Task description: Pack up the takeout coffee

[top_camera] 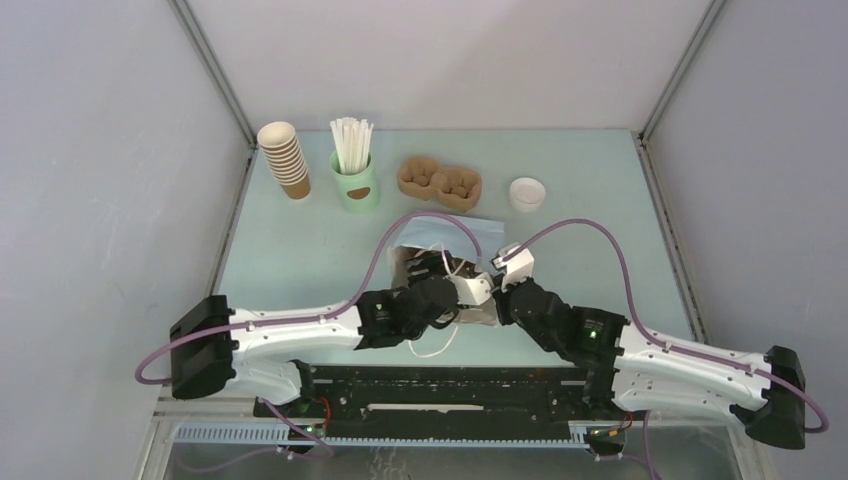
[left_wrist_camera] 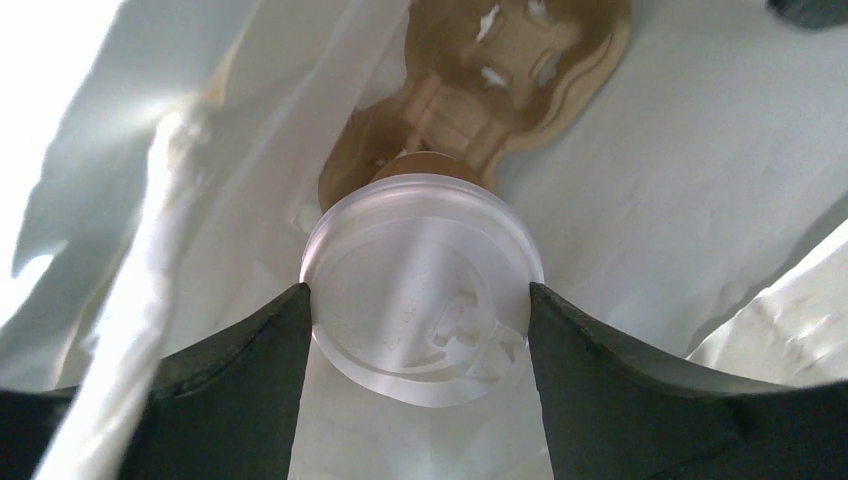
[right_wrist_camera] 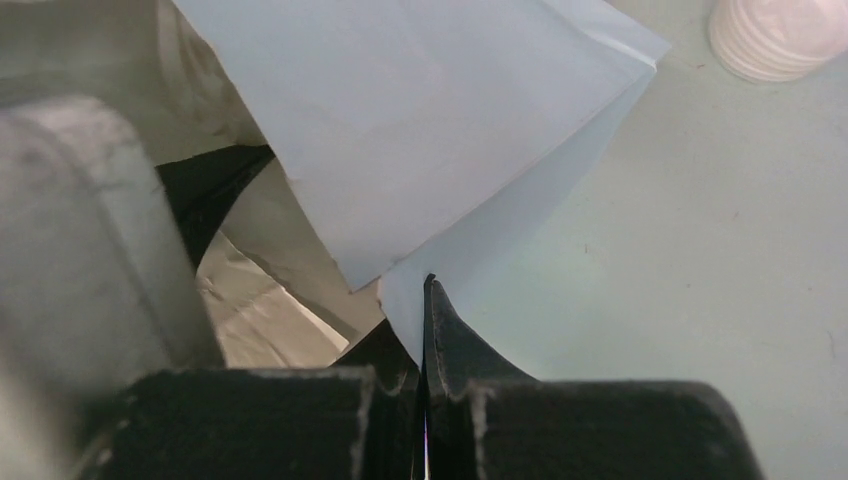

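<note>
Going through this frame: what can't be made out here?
- Brown paper takeout cup: left wrist view, its round white lid hides nearly all of it; whether it sits in the brown pulp carrier below is unclear.
- Left gripper: top view, fingertips hidden inside the light-blue paper bag.
- Right gripper: top view, its fingertips are too small to show their hold on the bag.

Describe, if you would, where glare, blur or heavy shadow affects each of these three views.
Top external: even, soft light, faint shadows, nothing blown out. Left wrist: the upper-left corner washes out to white; the takeout coffee lid is fairly sharp, the pulp carrier behind it soft. Right wrist: a grey casing at left is a near blur; the bag paper is crisp.
</note>
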Controlling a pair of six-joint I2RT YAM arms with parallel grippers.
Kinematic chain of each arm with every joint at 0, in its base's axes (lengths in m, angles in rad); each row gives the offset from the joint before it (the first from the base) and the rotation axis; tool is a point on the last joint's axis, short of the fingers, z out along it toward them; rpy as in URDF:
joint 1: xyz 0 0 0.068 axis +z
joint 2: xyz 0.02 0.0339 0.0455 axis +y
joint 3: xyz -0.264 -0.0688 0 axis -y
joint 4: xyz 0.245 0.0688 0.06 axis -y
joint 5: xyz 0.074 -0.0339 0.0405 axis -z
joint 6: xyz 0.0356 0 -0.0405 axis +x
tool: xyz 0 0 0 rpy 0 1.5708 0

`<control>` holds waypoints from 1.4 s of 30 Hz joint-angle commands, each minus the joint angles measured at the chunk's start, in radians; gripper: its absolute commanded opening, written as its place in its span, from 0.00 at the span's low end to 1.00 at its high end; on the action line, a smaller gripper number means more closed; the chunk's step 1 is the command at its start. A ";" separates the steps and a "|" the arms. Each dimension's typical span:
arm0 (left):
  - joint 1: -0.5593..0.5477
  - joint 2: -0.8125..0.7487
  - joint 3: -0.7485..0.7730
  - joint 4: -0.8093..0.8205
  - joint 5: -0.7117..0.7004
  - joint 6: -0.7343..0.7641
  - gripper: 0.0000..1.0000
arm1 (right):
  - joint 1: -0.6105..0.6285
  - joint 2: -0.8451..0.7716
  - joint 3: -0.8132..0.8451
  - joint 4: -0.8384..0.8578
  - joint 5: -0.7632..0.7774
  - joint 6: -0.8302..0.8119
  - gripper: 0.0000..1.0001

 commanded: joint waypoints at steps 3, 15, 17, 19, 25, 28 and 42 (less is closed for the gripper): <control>0.004 0.028 0.000 0.099 0.087 0.077 0.44 | -0.089 -0.065 -0.013 0.067 -0.223 -0.051 0.00; 0.096 0.008 0.002 0.039 0.218 0.137 0.47 | -0.237 -0.123 -0.014 0.059 -0.472 -0.064 0.00; 0.112 0.015 0.017 0.008 0.233 0.132 0.47 | -0.239 -0.124 -0.014 0.056 -0.477 -0.068 0.00; 0.117 0.022 0.030 -0.024 0.225 0.133 0.47 | -0.239 -0.129 -0.014 0.053 -0.482 -0.072 0.00; 0.110 0.000 0.057 -0.092 0.169 0.123 0.45 | -0.239 -0.120 -0.014 0.054 -0.481 -0.075 0.00; 0.102 -0.017 0.048 -0.069 0.152 0.114 0.45 | -0.239 -0.119 -0.014 0.058 -0.481 -0.080 0.00; 0.099 -0.084 0.074 -0.078 0.159 0.058 0.42 | -0.239 -0.126 -0.014 0.052 -0.476 -0.077 0.00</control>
